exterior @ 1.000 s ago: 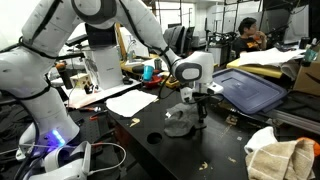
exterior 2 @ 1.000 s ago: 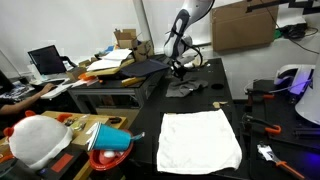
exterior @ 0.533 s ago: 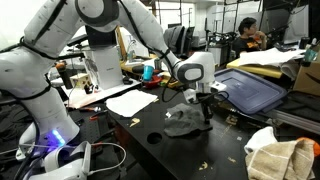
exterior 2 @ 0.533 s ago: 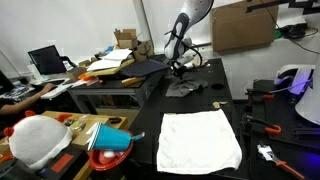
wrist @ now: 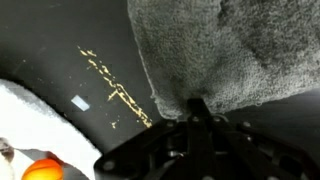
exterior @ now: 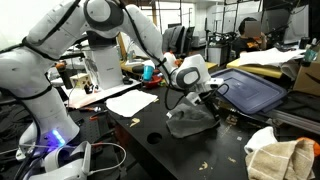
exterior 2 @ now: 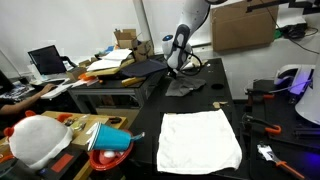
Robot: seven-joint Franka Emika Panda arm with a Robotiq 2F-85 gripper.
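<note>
Cluttered workshop, benches piled high all round, and you're working over a black table (exterior: 150, 145) in the middle of it. Your gripper (exterior: 205, 99) is pinched tight at a corner of a grey towel (exterior: 190, 121). The towel lies spread out from it on the table, and its lower edge looks to be resting on the table right underneath. In the wrist view the fingertips (wrist: 196, 108) meet on just a small fold of the fabric, so that's my main worry. It's a thin bite on floppy terry, and I reckon any quick swing could let it slip out.

Second thing is the hem touching the surface. I'd guess it sweeps the little scraps (exterior: 206, 163) along if you move sideways without going higher.

Stuff nearby:
- The blue tray (exterior: 250, 90) sits just beside the gripper on the raised bench. Its edge is the closest thing to bump or catch the towel on.
- The loose cables (exterior: 217, 87) at the wrist look like they could snag on it too.
- A white cloth (exterior: 135, 100) lies towards the robot's base.
- That cloth (exterior 2: 200, 140) is spread flat further down the table, well apart from the towel.
- A cardboard box (exterior 2: 245, 25) stands behind, out of the way.
</note>
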